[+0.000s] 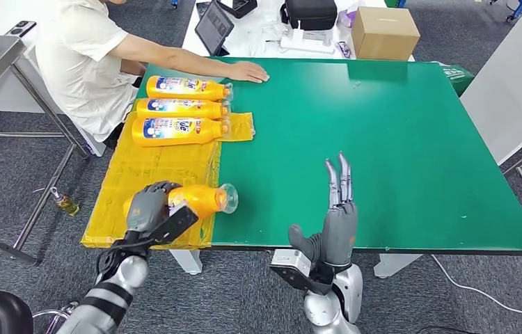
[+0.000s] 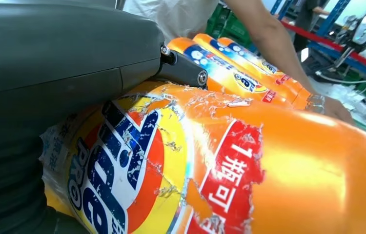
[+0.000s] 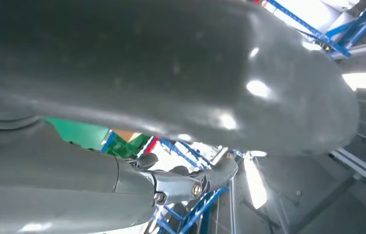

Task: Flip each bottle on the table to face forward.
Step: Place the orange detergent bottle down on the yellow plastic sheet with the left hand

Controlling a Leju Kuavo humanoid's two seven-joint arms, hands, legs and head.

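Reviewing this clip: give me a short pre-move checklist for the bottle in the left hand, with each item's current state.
1. Left hand grips the near bottle: ok.
2. Its label shows in the left wrist view; whether it faces forward: cannot tell.
3. Right hand open, apart from the bottles: ok.
4. The three far bottles lie in a row, labels showing: ok.
5. Person's hand rests on the green table, away from the held bottle: ok.

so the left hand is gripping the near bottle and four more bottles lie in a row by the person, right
Not quite: the head view shows three bottles in that row, not four. The left hand does grip the near bottle, and the row does lie by the person.
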